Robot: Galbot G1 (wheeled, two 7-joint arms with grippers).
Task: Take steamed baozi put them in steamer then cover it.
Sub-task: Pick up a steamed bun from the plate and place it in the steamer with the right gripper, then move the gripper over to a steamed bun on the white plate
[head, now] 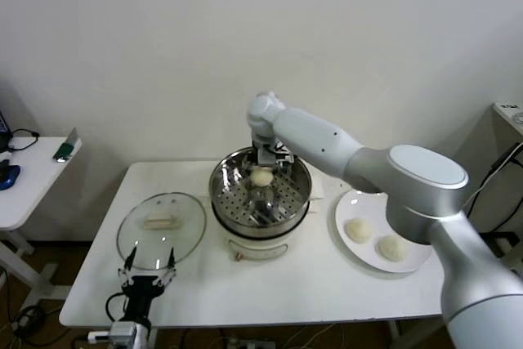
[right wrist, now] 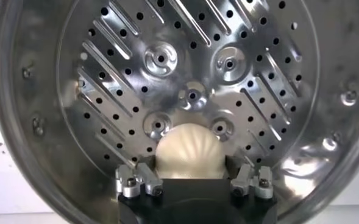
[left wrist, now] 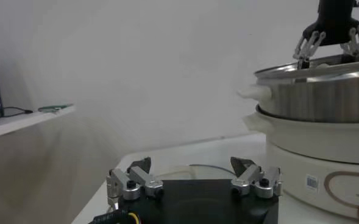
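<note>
Landmark: the steamer [head: 260,194], a shiny perforated steel basket on a white pot base, mid-table.
Side table [head: 33,173]: well to the left of the steamer, apart from the main table [head: 327,284].
Left gripper [head: 148,271]: near the table's front edge, left of the steamer and just in front of the lid; fingers apart, nothing between them.
Lid [head: 161,226]: clear glass, lying flat on the table just left of the steamer, cream handle on top.
Right gripper [right wrist: 193,181]: reaching down over the steamer's far side; fingers spread either side of a bun, not pinching it.
Bun [right wrist: 188,152]: resting on the steamer's perforated floor, towards the back.
Plate [head: 353,248]: white, just right of the steamer.
Two more buns [head: 358,230]: side by side on that plate.
</note>
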